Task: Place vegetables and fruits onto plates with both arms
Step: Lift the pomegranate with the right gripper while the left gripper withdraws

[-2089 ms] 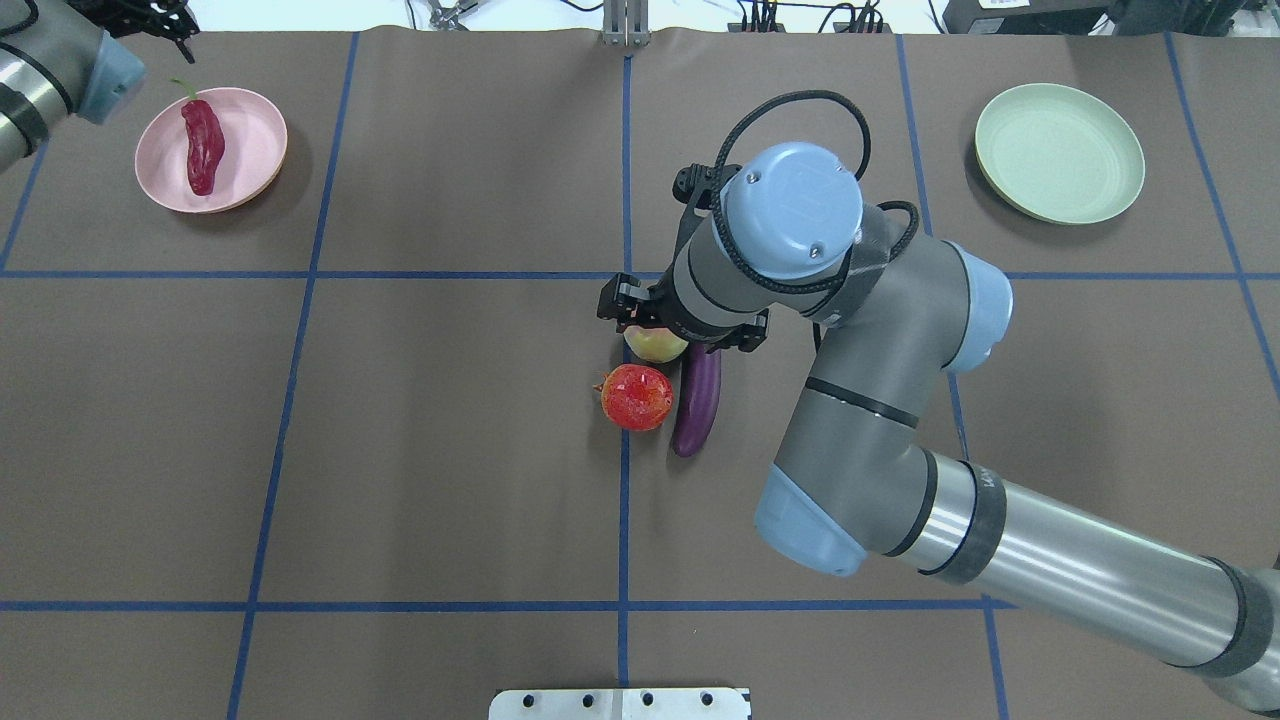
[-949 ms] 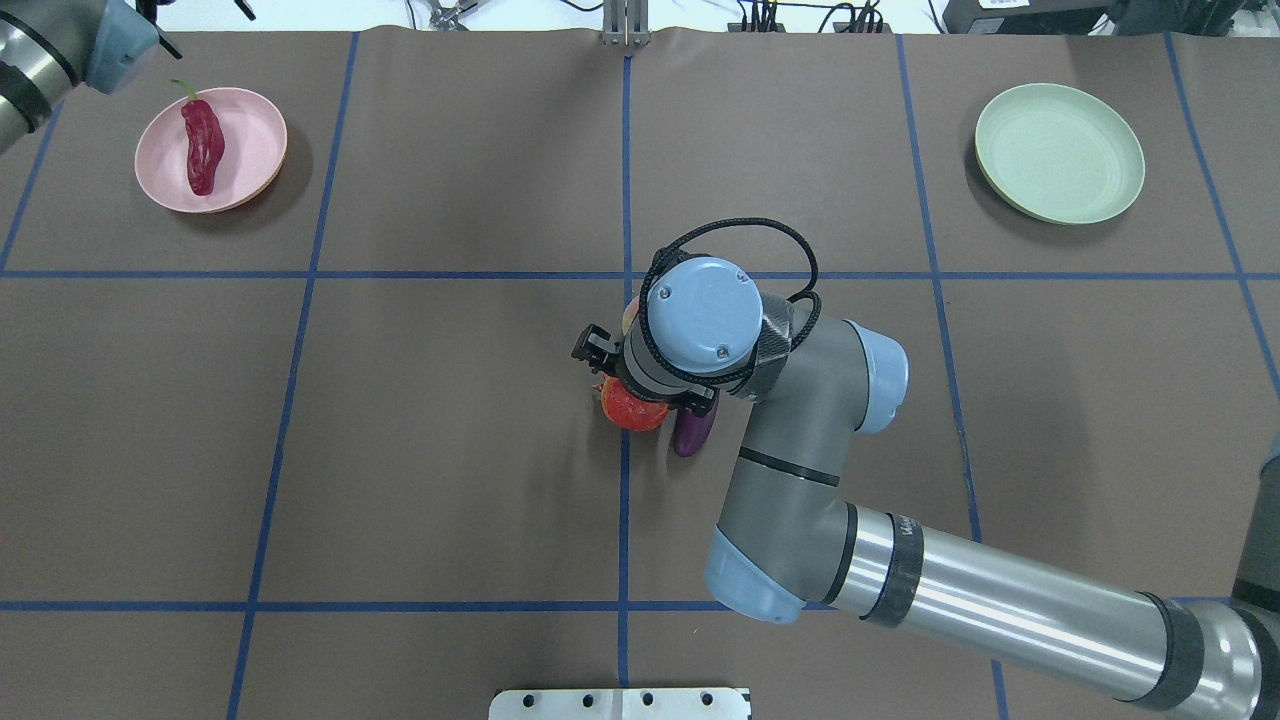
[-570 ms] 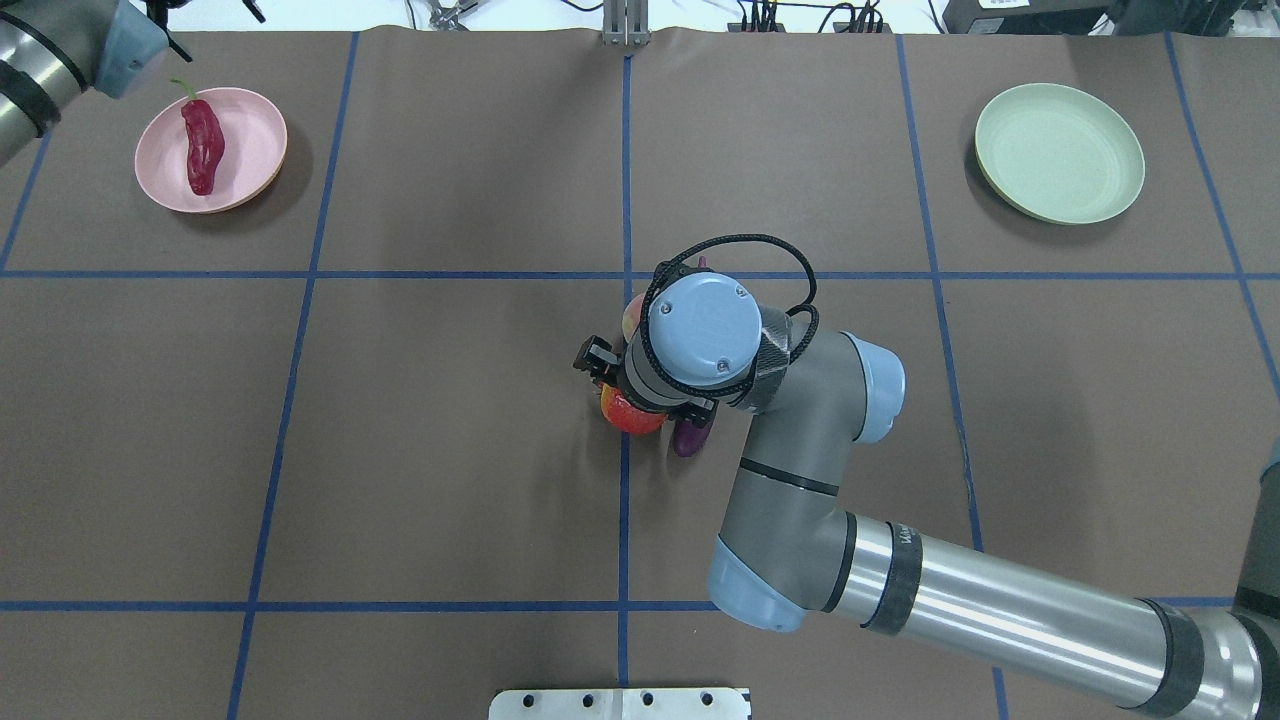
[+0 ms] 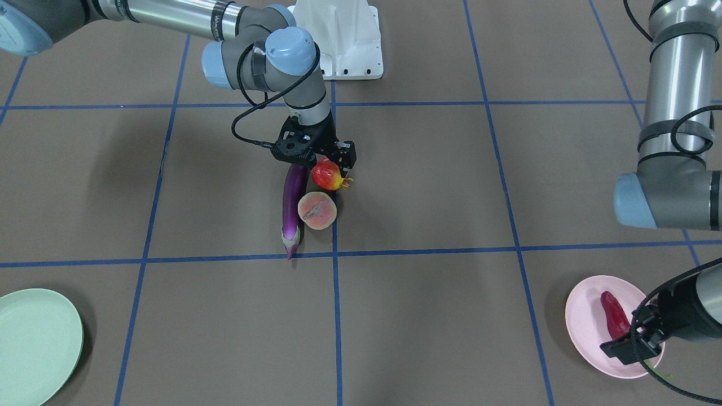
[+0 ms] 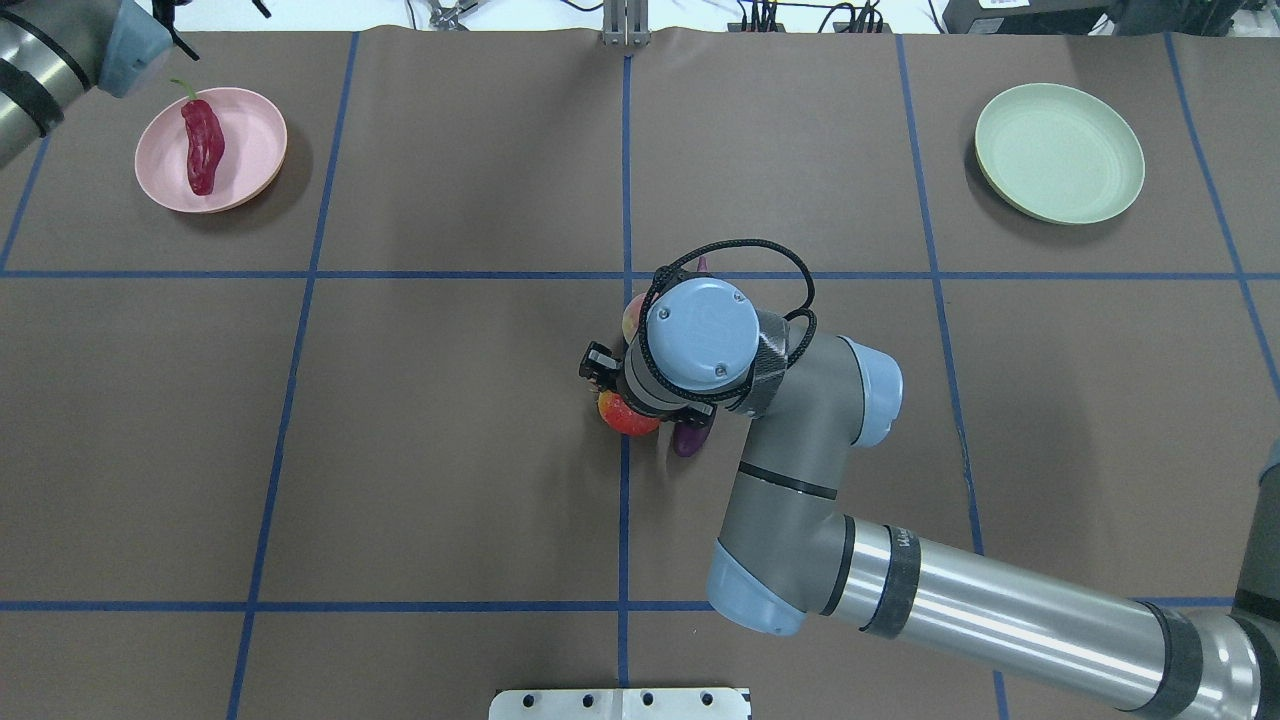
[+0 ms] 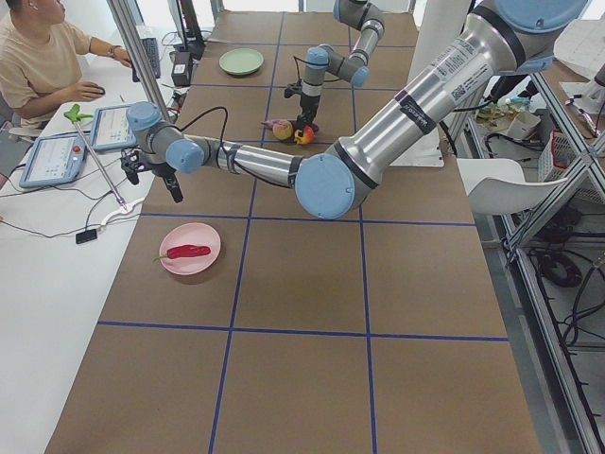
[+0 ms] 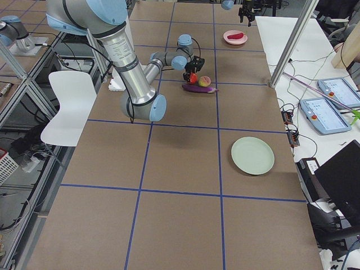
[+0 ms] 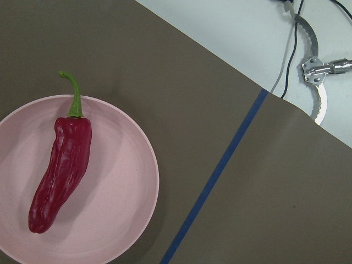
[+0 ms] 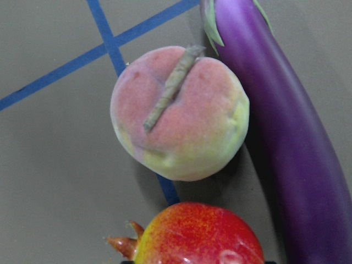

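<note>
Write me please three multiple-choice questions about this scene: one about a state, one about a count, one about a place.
1. The eggplant: A) lies flat on the table; B) stands upright; C) hangs in the air.
2. Fruits and vegetables not on a plate: A) one; B) three; C) four.
3. The chili lies: A) on the table; B) on the pink plate; C) on the eggplant.

Answers:
1 A, its whole length rests on the table.
2 B, the eggplant, peach and pomegranate sit together mid-table.
3 B, the left wrist view shows it inside the plate's rim.
</note>
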